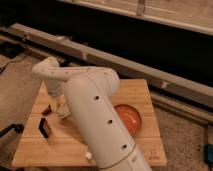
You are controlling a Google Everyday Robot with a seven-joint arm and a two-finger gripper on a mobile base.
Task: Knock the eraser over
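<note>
The eraser [45, 126] is a small black block standing on the wooden table [70, 145] near its left edge. My gripper [61, 111] hangs down from the white arm [95, 115] over the left part of the table, a little to the right of and behind the eraser, apart from it. A small dark red object [47, 110] lies just left of the gripper, behind the eraser.
An orange bowl [129, 118] sits on the right half of the table, partly behind the arm. A small white piece [88, 156] lies near the front edge. A long metal rail [125, 62] runs behind the table. Floor surrounds the table.
</note>
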